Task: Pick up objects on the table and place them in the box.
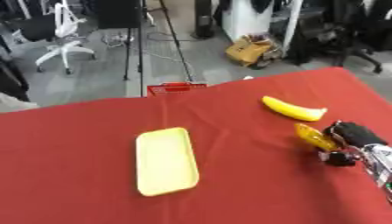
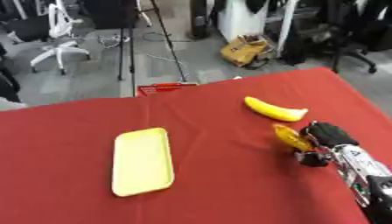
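Table [image 1: 84,175]: a red cloth covers it, wide across my view, and it lies a little askew.
Tray [image 1: 165,160]: a pale yellow, shallow, rounded rectangle, lying flat left of centre with its long side running away from me; nothing rests in it.
Red basket [image 1: 177,87]: only its rim shows past the far edge of the table, above the tray.
Banana [image 1: 293,109]: yellow, lying flat on the cloth to the right of centre, far from the tray and just beyond my right hand, apart from it.
Orange-yellow piece [image 1: 314,137]: smaller and darker than the banana, elongated, tilted, nearer to me than the banana; it sits right against my fingers.
My right hand [image 2: 325,138]: black, at the right side of the table, with the silver forearm running to the lower right corner; my fingers curl round the orange-yellow piece and clasp it from its right side.
My left hand: it shows in neither eye.
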Motion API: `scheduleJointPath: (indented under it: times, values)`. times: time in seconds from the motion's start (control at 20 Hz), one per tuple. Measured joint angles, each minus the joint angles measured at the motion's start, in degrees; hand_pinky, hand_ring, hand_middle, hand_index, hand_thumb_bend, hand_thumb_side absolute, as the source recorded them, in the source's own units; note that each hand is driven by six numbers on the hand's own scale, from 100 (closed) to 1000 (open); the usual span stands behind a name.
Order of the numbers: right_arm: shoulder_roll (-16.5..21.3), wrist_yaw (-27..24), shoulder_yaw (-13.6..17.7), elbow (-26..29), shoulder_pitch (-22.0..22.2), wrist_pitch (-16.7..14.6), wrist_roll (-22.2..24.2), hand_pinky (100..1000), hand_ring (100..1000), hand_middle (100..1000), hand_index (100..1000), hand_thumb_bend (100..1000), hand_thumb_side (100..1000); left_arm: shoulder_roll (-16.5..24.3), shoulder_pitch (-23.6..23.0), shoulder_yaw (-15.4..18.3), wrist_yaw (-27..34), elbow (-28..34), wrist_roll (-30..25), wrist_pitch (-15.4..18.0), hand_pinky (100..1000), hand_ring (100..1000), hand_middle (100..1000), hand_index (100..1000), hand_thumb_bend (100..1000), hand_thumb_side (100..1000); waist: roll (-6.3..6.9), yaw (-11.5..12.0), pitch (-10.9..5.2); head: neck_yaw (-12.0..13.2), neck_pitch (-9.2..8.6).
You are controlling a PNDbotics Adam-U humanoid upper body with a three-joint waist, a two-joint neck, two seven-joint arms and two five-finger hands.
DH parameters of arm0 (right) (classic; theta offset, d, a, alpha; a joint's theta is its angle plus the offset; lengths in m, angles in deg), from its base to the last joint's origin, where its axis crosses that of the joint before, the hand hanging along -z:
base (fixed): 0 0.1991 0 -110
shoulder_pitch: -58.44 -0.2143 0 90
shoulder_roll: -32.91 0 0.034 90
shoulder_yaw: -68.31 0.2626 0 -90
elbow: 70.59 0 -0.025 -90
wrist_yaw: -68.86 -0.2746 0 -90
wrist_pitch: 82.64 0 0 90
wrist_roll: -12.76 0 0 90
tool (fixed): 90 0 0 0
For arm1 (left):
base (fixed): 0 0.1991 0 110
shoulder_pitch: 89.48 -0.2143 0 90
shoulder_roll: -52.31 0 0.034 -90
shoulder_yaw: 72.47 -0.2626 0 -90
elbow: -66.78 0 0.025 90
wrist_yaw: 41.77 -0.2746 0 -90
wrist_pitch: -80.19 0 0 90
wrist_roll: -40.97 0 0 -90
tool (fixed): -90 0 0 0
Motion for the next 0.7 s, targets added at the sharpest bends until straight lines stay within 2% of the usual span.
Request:
scheduleJointPath:
  times: [0.4, 0.7]
  values:
    - [0.0, -4.9, 0.0, 4.6, 1.1, 0.1, -1.0, 337, 393, 329, 419, 217, 316, 0.0, 0.0, 0.0, 0.0, 0.0, 0.0, 0.0, 693, 778, 848, 854, 840, 994, 0.0, -0.1, 0.0, -0.3, 0.0]
    - [0.0, -12.2, -0.9, 12.8, 1.5, 0.4, -0.8, 341, 393, 328, 418, 233, 326, 0.0, 0.0, 0.0, 0.0, 0.0, 0.0, 0.0, 693, 778, 847, 854, 839, 994, 0.0, -0.1, 0.0, -0.4, 0.0]
